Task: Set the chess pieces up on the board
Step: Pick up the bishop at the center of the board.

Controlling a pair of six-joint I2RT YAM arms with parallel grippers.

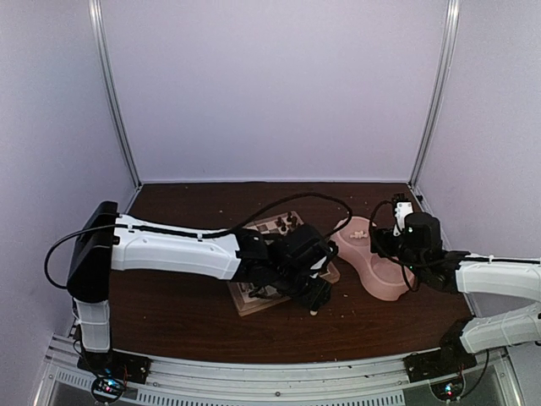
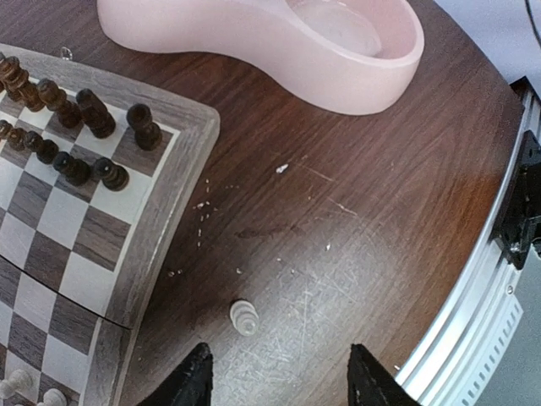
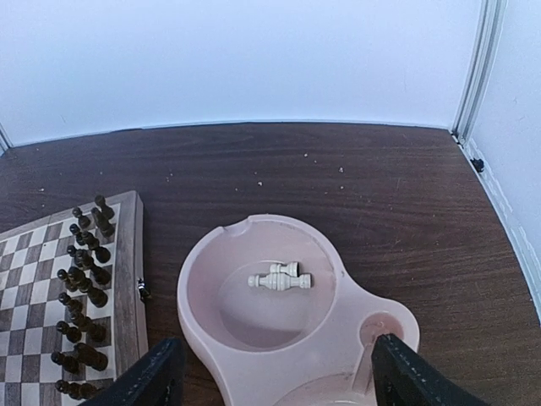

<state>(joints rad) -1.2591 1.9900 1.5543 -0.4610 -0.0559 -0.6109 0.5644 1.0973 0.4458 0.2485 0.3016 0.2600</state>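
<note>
The left gripper point(image 2: 279, 385) sits at the bottom edge of its wrist view, its two black fingers point(image 2: 196, 382) spread apart with nothing between them. Just ahead of them a cream piece point(image 2: 244, 317) rests on the table point(image 2: 380, 186), off the board point(image 2: 165, 203) and near its border. Whether it stands or lies on its side I cannot tell. The jaws are set either side of the line to that piece, so I judge the arm is lining up to lift this stray and carry it to its square. Small and rounded, it could skid on the wood if the fingers close unevenly.

On the board, dark pieces point(image 2: 76, 110) stand in two tight rows along one end, on what look like their home squares. At the opposite end two cream pieces point(image 2: 30, 391) stand at the lower left of the frame, and with only a few left off the board, the light side looks mostly set.

The right gripper point(image 3: 279, 381) hangs released and empty above the pink bowl point(image 3: 193, 279), fingers wide on either side of it. A few more cream pieces point(image 3: 280, 280) lie tipped together in the large well, which seems to serve as the stock. The wide spread suits dropping over one of them, though lying side by side they may be hard to separate.
</note>
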